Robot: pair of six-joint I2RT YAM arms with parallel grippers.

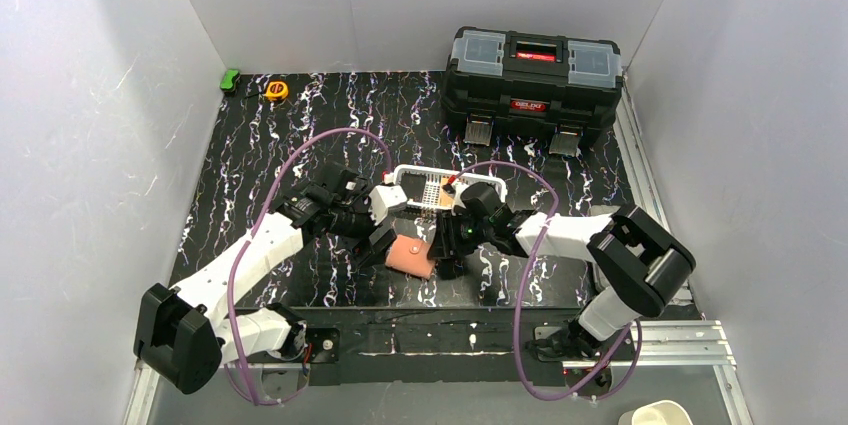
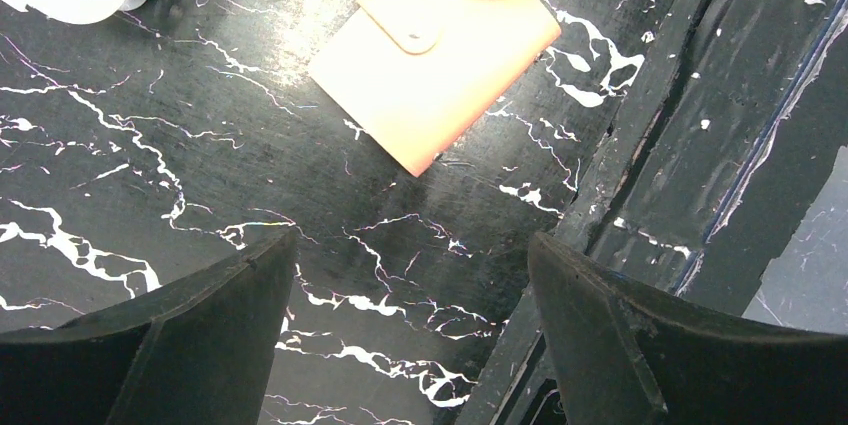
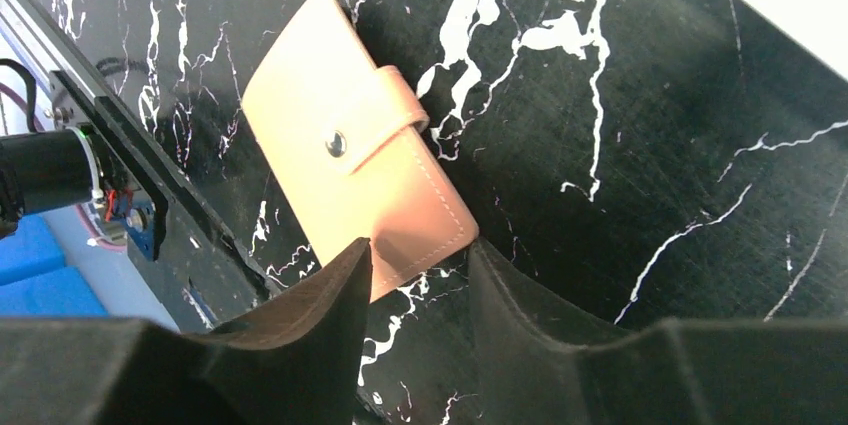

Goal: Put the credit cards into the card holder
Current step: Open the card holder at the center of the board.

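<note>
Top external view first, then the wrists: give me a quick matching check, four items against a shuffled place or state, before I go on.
Items:
1. card holder
2. toolbox
3. tape measure
4. left tool

Place or state:
A. far left corner
B. open
C. snapped shut
D. far right corner

Pairs: 1-C, 2-D, 3-A, 4-B.

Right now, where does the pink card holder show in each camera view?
Top external: the card holder lies just below centre, toward the near edge.
Left wrist: card holder at top centre, snap tab facing up.
Right wrist: card holder left of centre, tilted.
Shared landmark: the white-veined black tabletop under it.
</note>
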